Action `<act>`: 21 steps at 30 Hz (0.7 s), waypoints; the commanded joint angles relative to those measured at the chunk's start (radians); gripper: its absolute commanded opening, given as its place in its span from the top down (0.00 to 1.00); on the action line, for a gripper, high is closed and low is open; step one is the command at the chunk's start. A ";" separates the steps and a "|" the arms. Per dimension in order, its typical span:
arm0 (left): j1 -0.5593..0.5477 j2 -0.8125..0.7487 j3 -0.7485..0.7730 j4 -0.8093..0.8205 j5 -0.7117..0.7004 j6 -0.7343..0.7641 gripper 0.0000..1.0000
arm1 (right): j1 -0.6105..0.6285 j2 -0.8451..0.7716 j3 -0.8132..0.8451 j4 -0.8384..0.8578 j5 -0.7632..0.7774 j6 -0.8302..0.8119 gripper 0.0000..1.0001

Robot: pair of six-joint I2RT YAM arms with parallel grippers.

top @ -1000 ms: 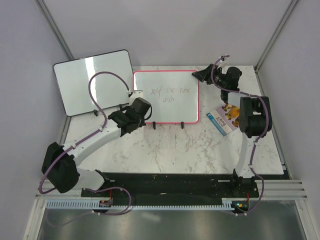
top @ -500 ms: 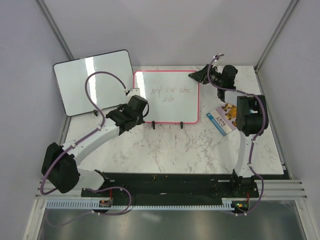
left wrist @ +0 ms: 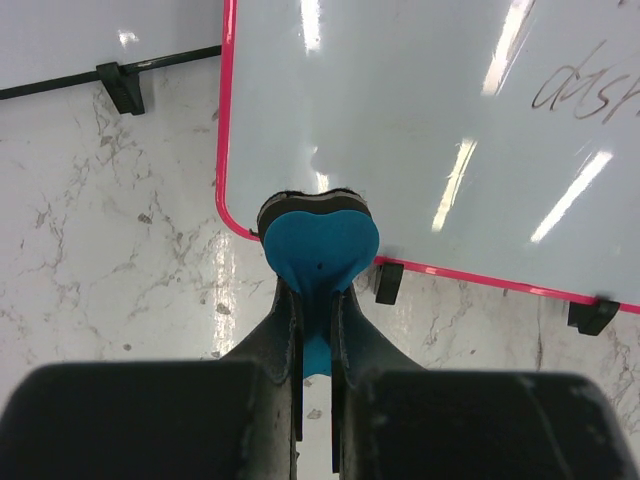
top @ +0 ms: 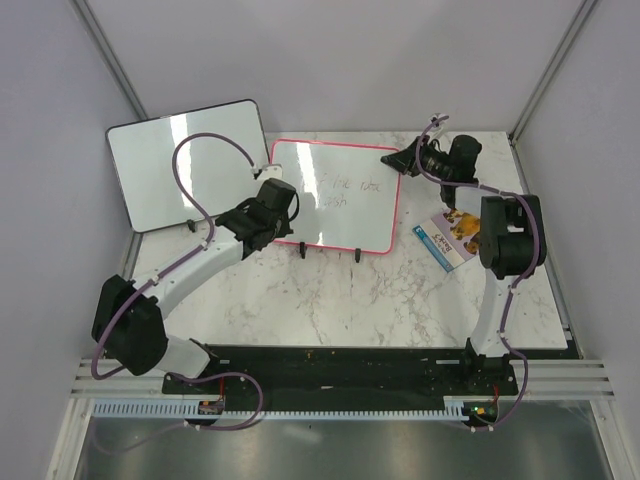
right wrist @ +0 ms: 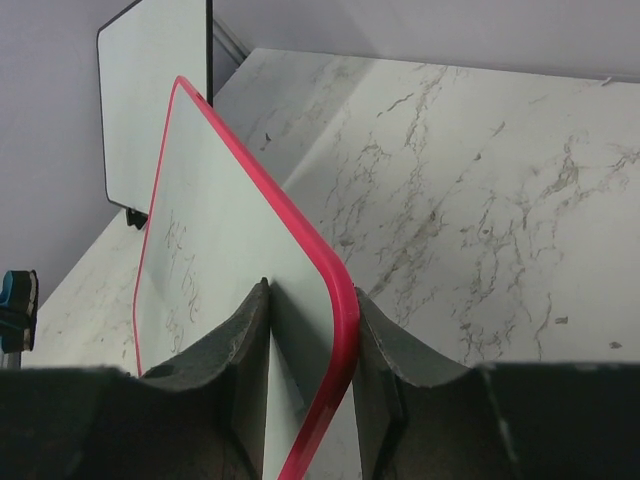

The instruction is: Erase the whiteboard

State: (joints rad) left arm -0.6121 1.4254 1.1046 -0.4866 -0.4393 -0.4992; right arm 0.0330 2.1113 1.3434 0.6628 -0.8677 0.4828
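Pink-framed rectangular whiteboard (top: 335, 205) at white marble tabletop's (top: 400, 300) 12 o'clock. My right fingers (right wrist: 250, 330) clamped on its 2 o'clock corner; my left fingers (left wrist: 288, 315) pinch blue heart-shaped eraser (left wrist: 320, 245) at its 7 o'clock corner.

Pink-red-framed white whiteboard (top: 350, 215), grey-veined white marble table (top: 400, 290), blue eraser (left wrist: 320, 245), black-framed board (top: 185, 160)
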 commanded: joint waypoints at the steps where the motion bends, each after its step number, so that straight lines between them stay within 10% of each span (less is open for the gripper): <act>1: 0.018 0.018 0.058 0.051 0.010 0.053 0.98 | 0.010 -0.025 -0.099 -0.089 -0.068 -0.171 1.00; 21: 0.025 0.082 0.101 0.137 0.070 0.057 0.98 | -0.059 -0.137 -0.242 0.109 -0.152 -0.101 1.00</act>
State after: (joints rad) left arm -0.5907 1.4803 1.1481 -0.4301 -0.3897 -0.4797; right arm -0.0216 2.0006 1.1580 0.7528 -0.9577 0.4747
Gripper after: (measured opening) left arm 0.078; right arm 0.368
